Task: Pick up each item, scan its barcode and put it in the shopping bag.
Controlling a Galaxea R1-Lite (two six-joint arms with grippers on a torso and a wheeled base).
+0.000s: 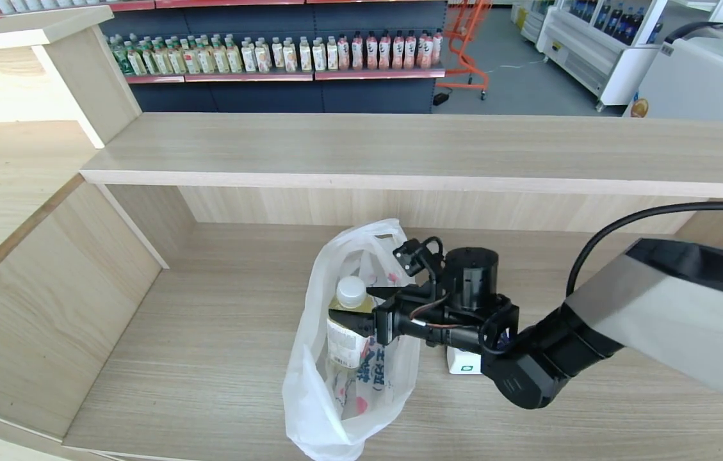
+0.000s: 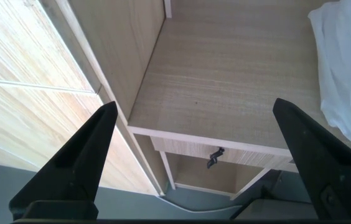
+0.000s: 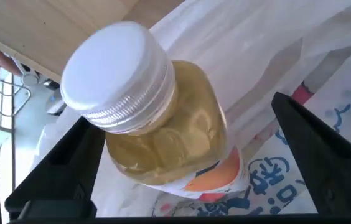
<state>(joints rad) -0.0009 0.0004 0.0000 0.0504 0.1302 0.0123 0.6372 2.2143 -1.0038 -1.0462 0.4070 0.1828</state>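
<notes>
Head view: tea bottle (image 1: 349, 326) stands inside the mouth of the white plastic shopping bag (image 1: 310, 397). It has a white screw cap, pale amber liquid and a printed label round the body. Cap and shoulders are within the bag's rim; the lower body shows through the opening. Bag carries red and blue print.

Right gripper (image 1: 374, 314) is at the bottle's 3 o'clock, level with its shoulder. Right wrist view: 2 fingers spread wide, bottle between them, 1 finger close against it, the other apart with bag film behind. Not clamped.

Left gripper (image 2: 191, 112), in left wrist view: fingers wide apart, nothing between them, hanging over the counter's near edge with the bag's side nearby.

Surface: light wood-grain checkout counter (image 1: 207, 358), walled on the left, with a raised ledge (image 1: 399, 147) at 12 o'clock.

Room: shop aisle. Shelf of drink bottles (image 1: 284, 57) at 12 o'clock, orange rack (image 1: 467, 45) at 1 o'clock, chest freezer (image 1: 707, 77) at 2 o'clock.

Small white box (image 1: 463, 366) sits on the counter at the bag's 3 o'clock, partly hidden under the right arm.
</notes>
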